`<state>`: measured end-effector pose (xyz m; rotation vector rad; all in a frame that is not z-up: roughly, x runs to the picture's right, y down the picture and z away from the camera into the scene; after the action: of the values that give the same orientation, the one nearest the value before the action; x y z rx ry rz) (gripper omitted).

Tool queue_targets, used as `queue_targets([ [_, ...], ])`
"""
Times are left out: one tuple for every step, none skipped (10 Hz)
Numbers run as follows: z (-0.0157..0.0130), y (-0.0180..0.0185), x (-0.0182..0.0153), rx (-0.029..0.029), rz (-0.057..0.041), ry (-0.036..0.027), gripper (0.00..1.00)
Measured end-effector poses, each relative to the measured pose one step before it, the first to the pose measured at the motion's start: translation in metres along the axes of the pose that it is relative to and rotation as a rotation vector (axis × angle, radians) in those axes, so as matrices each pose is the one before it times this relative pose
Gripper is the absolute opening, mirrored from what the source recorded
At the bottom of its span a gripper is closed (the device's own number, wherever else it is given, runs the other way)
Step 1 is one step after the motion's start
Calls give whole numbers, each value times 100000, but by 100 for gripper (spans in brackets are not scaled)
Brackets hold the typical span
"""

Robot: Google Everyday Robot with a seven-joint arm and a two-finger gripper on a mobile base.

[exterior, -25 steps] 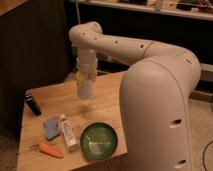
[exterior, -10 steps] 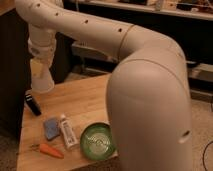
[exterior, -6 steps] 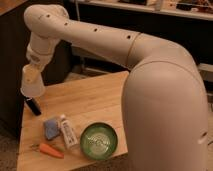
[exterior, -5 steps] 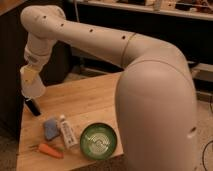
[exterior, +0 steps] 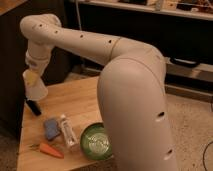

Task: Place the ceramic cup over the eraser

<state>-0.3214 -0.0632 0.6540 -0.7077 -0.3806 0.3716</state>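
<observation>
The ceramic cup (exterior: 36,90) is a small whitish tapered cup, held upside down with its wide mouth facing the table. It hangs at the end of the arm over the table's far left corner, with my gripper (exterior: 31,77) shut on its upper part. Directly below the cup's rim lies the eraser (exterior: 34,107), a small black block on the wood. The cup hides the eraser's far end from view, and I cannot tell whether they touch.
On the wooden table (exterior: 85,102) in front lie a pale blue pad (exterior: 51,128), a white printed tube (exterior: 67,131), a green bowl (exterior: 96,141) and an orange carrot (exterior: 50,150). My large white arm (exterior: 130,90) fills the right side. A dark cabinet stands left of the table.
The arm has swung left from the table's middle with the cup in its grip. The cup has come over the eraser at the left edge.
</observation>
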Motion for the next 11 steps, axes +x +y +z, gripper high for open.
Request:
queue_targets([
  [522, -395, 90, -346, 899, 28, 13],
  [616, -526, -101, -964, 1435, -689, 13],
  [335, -278, -360, -773, 348, -806, 13],
  [291, -22, -538, -923, -131, -956, 13],
  [410, -134, -623, -1413, 46, -1676, 13],
  [154, -119, -370, -784, -47, -1396, 13],
  [95, 65, -427, -769, -301, -1410, 13],
  [419, 257, -746, -1000, -791, -1389, 13],
  [540, 581, -692, -1085, -1136, -456, 13],
  [636, 742, -753, -1052, -1245, -327, 13],
  [666, 859, -853, -1087, -1495, -150, 13],
])
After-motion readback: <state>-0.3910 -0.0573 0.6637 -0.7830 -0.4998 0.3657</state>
